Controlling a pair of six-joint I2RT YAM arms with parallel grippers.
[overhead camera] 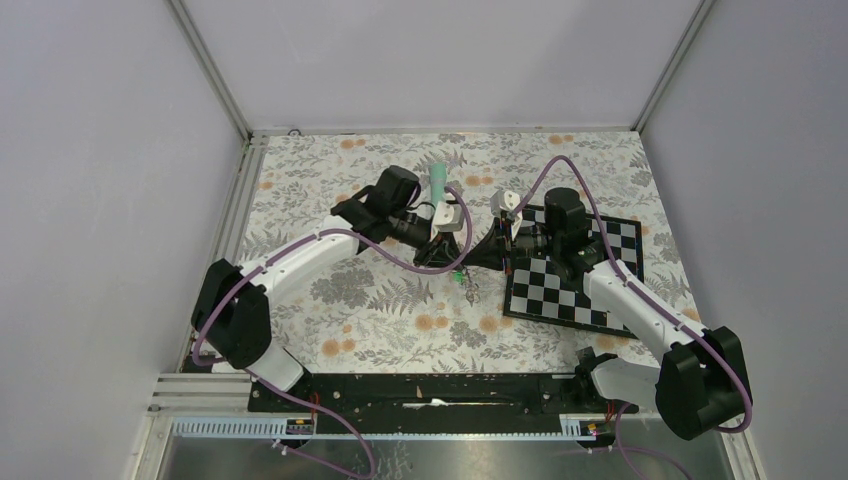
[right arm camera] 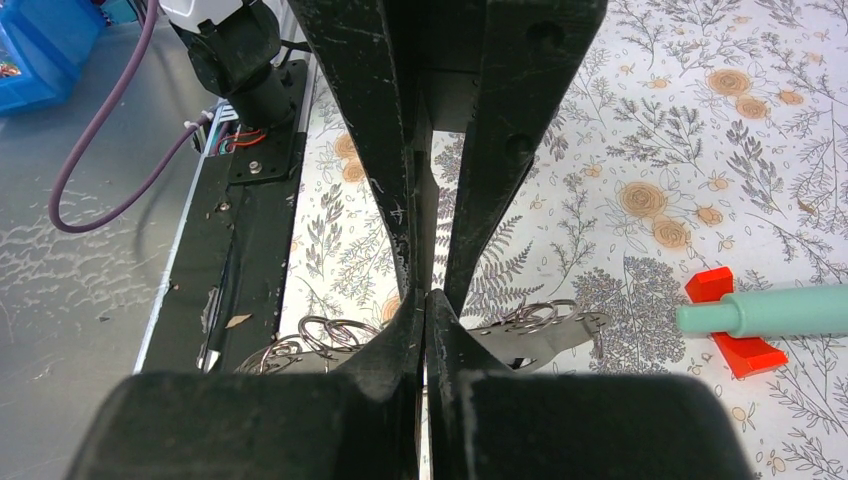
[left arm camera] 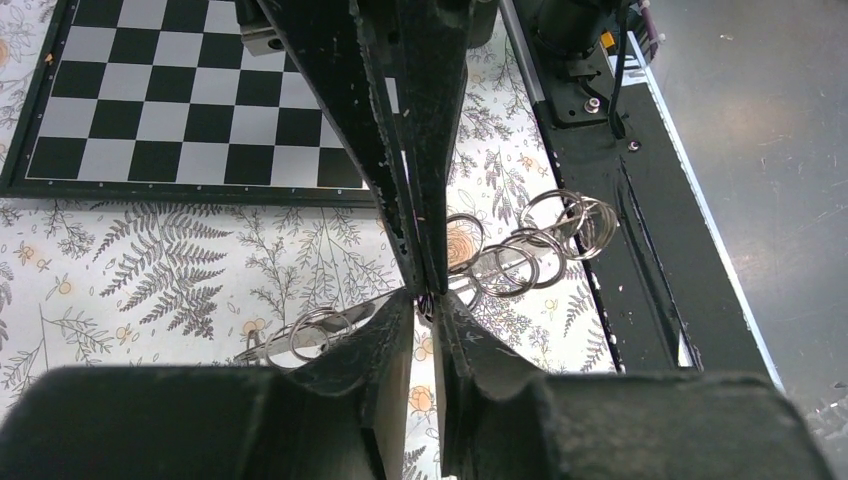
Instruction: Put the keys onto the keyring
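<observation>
Both grippers meet tip to tip above the floral cloth. The keyring (right arm camera: 565, 328) is a flat grey strap with small holes and several wire rings (left arm camera: 310, 335) on it, running across both wrist views. My right gripper (right arm camera: 425, 296) is shut on the strap, its jaws pressed together. My left gripper (left arm camera: 425, 303) faces it from the other side. Its jaws stand a thin slit apart and are closing on the strap at their tips. From above, the green-headed key (overhead camera: 458, 276) hangs just under the meeting point of left gripper (overhead camera: 468, 258) and right gripper (overhead camera: 490, 255). The darker key is not discernible.
A black-and-white chessboard (overhead camera: 575, 275) lies under the right arm. A teal stick (right arm camera: 770, 312) on a red base (right arm camera: 740, 350) stands behind the left arm. The black base rail (overhead camera: 430, 390) runs along the near edge. A blue bin (right arm camera: 40, 50) sits off the table.
</observation>
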